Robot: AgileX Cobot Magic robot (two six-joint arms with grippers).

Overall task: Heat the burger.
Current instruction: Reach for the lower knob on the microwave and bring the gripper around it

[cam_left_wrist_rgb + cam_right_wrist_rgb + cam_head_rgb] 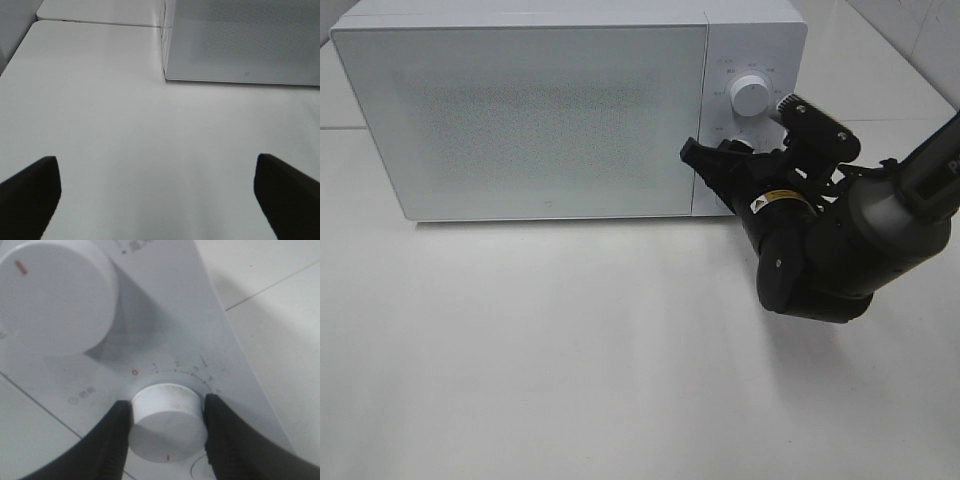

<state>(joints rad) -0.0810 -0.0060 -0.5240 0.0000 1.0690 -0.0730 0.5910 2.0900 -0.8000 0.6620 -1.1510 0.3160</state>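
Right gripper (167,409): its two black fingers (112,432) squeeze the lower knob (166,420), one on each side.
Lower knob: round and white, on the microwave's panel. Its small red mark does not point at the red 0.
Upper knob (750,95): a bigger white knob just above it. Nothing touches it.
Door (520,120): closed flat, and too frosted to see through.
Microwave (748,22): a white box by the far edge of the table (570,350).
Left gripper (157,172): its fingers are wide apart and hold nothing. It hangs over bare table, with a front corner of the microwave ahead of it.
Burger: not in sight anywhere. It is most likely inside, behind the closed door.
Done: the putting-in and door-closing look finished.
Left to do: setting the time seems to be the step now. Whether the knob is turned far enough cannot be told. After heating, the burger may need to come out.
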